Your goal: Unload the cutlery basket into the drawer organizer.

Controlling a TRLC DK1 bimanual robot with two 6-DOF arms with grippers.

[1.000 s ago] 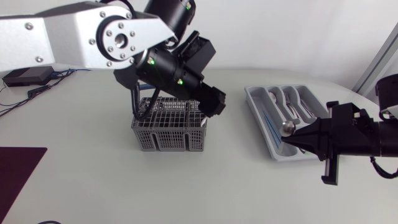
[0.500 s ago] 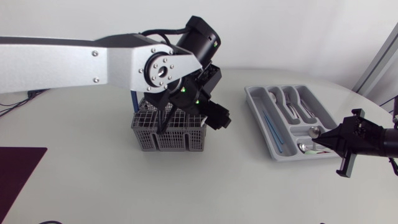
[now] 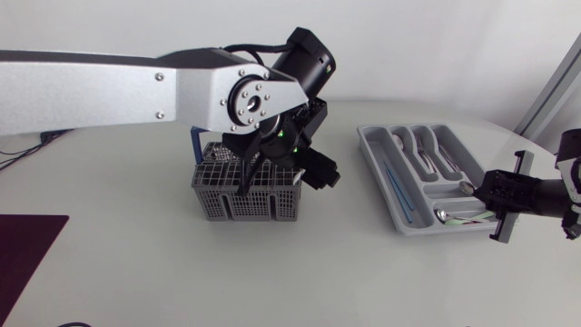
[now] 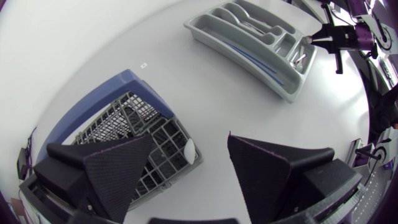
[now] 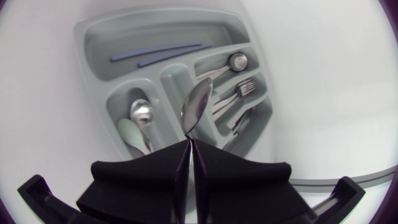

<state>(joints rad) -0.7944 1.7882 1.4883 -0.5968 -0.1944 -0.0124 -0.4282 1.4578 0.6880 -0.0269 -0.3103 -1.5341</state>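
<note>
The grey wire cutlery basket (image 3: pixel 238 193) with a blue handle stands mid-table. My left gripper (image 3: pixel 313 171) hangs open just above its near right corner; in the left wrist view the basket (image 4: pixel 134 127) lies under one finger, and a pale item (image 4: pixel 188 150) shows in its corner cell. The grey drawer organizer (image 3: pixel 374 150) sits to the right, holding spoons, forks and blue sticks. My right gripper (image 3: pixel 478 190) is shut on a metal spoon (image 5: pixel 197 104) by its handle. The spoon's bowl hangs over the organizer (image 5: pixel 93 37), ahead of the right gripper (image 5: pixel 189 143).
My left arm's big silver link (image 3: pixel 109 86) stretches across the table's left half above the basket. A dark mat (image 3: pixel 23 241) lies at the left front edge. Bare table lies between basket and organizer.
My right gripper has drawn back to the right with the spoon, from farther left over the organizer to its right end. My left arm has swung and settled over the basket.
</note>
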